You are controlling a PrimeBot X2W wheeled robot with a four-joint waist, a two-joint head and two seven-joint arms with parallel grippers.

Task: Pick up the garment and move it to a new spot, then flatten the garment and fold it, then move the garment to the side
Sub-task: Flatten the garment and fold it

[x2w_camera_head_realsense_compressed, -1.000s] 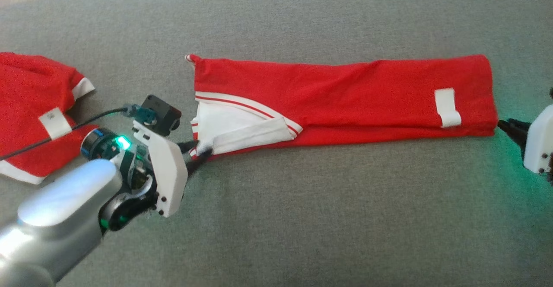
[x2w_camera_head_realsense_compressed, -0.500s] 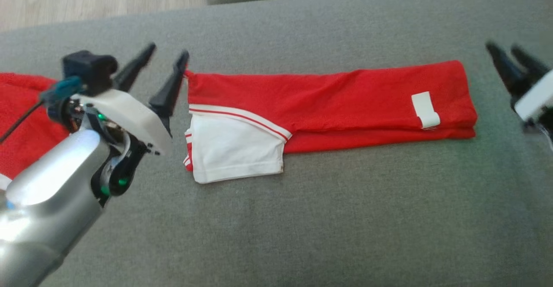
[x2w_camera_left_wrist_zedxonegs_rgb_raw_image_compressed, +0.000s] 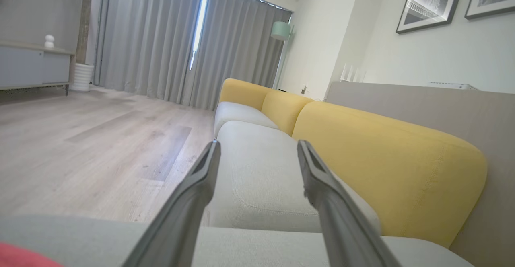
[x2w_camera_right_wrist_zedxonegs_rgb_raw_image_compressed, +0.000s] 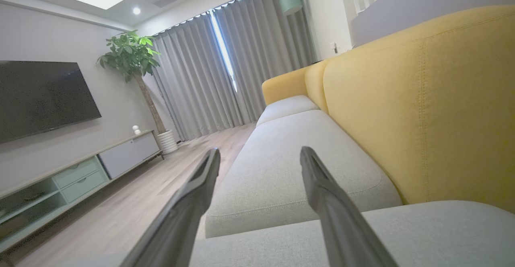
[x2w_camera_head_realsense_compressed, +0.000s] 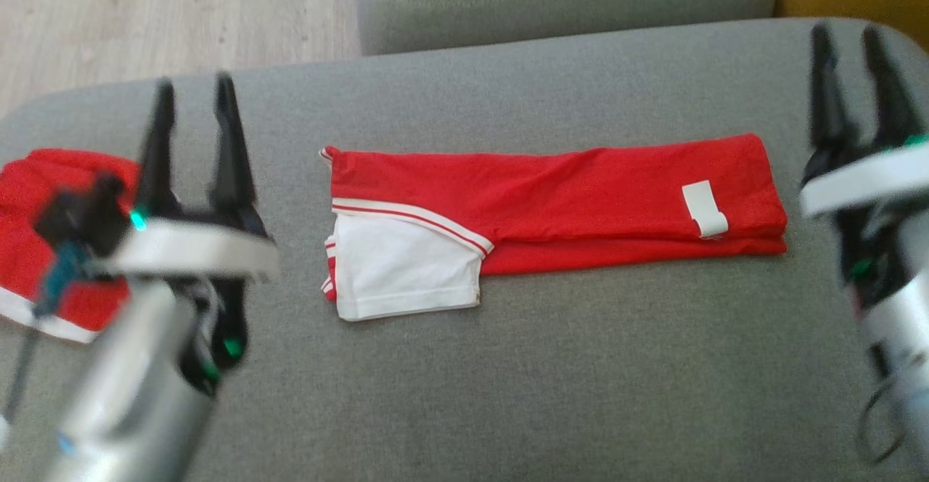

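As left gripper [x2w_camera_head_realsense_compressed: 194,84] and right gripper [x2w_camera_head_realsense_compressed: 845,30] gape empty, next fold likely needs all layers pinched at frame-right edge of garment [x2w_camera_head_realsense_compressed: 580,192].

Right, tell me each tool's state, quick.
Left tool: open, holding nothing.
Right tool: open, holding nothing.
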